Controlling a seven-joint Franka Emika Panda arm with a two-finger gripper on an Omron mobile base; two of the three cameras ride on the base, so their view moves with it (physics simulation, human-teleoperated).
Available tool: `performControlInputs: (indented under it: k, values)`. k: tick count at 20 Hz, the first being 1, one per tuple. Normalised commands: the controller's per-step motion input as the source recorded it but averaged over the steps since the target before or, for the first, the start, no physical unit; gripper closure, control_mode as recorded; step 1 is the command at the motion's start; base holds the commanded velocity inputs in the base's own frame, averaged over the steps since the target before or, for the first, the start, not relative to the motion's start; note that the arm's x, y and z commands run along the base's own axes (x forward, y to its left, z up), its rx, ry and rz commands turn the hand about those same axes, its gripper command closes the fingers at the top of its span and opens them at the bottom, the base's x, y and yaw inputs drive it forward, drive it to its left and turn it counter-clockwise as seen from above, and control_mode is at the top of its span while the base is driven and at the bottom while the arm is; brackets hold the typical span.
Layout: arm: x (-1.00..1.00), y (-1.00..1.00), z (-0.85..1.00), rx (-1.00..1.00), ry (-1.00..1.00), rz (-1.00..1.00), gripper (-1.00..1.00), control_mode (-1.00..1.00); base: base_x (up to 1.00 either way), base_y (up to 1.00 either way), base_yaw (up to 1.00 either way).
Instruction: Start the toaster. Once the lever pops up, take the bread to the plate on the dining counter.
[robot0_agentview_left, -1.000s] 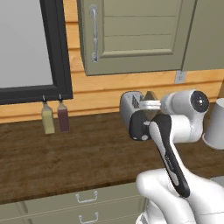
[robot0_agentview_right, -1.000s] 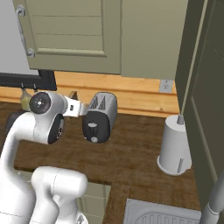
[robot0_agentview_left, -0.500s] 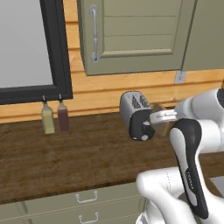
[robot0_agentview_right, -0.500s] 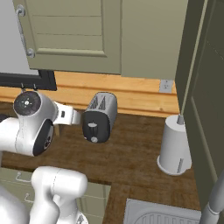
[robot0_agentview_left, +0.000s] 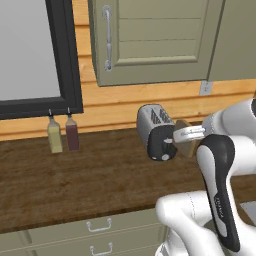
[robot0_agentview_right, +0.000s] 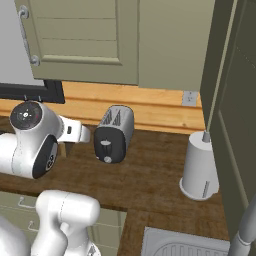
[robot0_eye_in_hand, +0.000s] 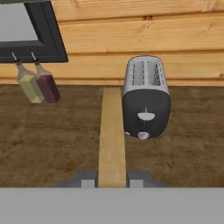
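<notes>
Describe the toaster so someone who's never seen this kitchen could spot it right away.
Look along the dark wood-grain worktop under the grey-green wall cabinets. The small rounded silver toaster stands near the wooden back wall. Unlike the two small bottles or the white paper-towel roll, it has top slots and a black end panel.

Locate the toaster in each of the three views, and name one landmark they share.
Left base view: small silver toaster with black end panel, centre-right.
Right base view: toaster, centre, slightly left.
Hand view: toaster, right of centre.
Shared landmark: the black window frame.
</notes>
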Motion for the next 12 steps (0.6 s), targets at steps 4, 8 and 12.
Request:
performControlInputs:
  k: [4,8,12]
  values:
    - [-0.01,0.0,0.0,0.0,0.0,0.0,1.0,-1.0,0.0,0.0,0.0]
    - [0.0,0.0,0.0,0.0,0.0,0.0,1.0,1.0,-0.19,0.08,0.0]
    - [0.0,0.0,0.0,0.0,0.0,0.0,1.0,1.0,-0.41,0.86,0.0]
